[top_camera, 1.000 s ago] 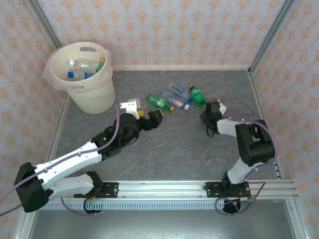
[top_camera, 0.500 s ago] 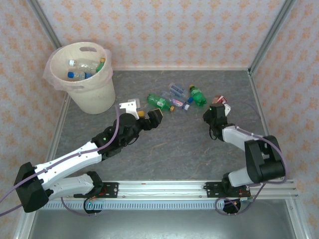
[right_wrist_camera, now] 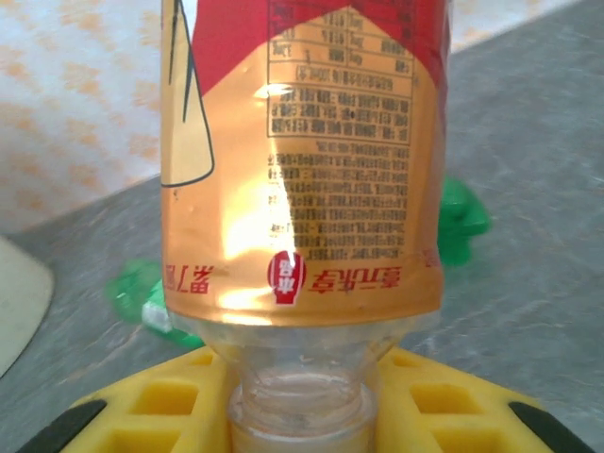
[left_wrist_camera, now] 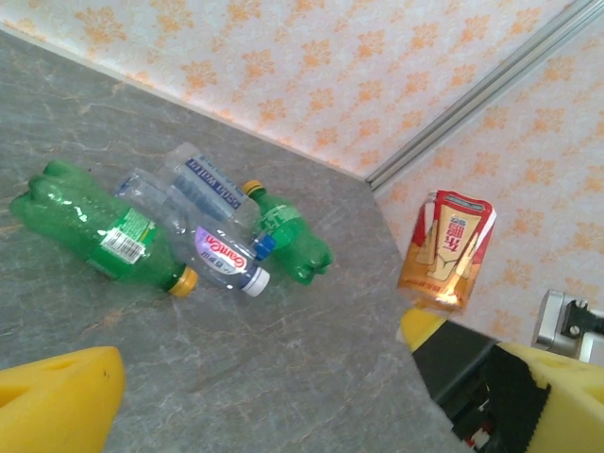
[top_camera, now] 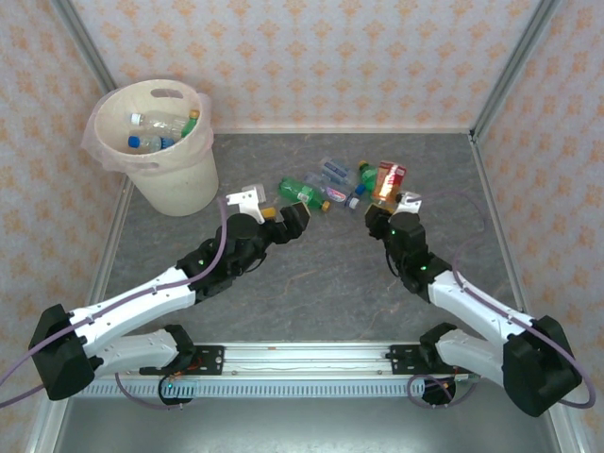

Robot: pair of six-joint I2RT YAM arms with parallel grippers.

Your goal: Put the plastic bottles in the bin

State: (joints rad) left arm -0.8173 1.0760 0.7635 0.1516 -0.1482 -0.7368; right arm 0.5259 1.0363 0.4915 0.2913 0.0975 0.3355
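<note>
My right gripper (top_camera: 385,205) is shut on the neck of a clear plastic bottle with an orange and red label (top_camera: 389,178), holding it off the table, base away from the wrist. In the right wrist view this bottle (right_wrist_camera: 297,160) stands between the yellow fingers (right_wrist_camera: 160,401) of the gripper (right_wrist_camera: 297,408). My left gripper (top_camera: 283,218) hangs open just short of a pile of bottles: a green one (top_camera: 302,192), two clear ones (top_camera: 334,171) and another green one (top_camera: 367,177). The left wrist view has them too (left_wrist_camera: 99,231). The cream bin (top_camera: 179,184) stands at the far left with several bottles inside.
Patterned walls and metal frame posts (top_camera: 505,66) close in the grey table on three sides. The rail (top_camera: 302,357) with both arm bases runs along the near edge. Bare table lies between the arms and in front of the bin.
The right arm has swung leftward and stretched out, lifting the orange-labelled bottle from the table at the right to above the pile. The left arm has stayed put.
</note>
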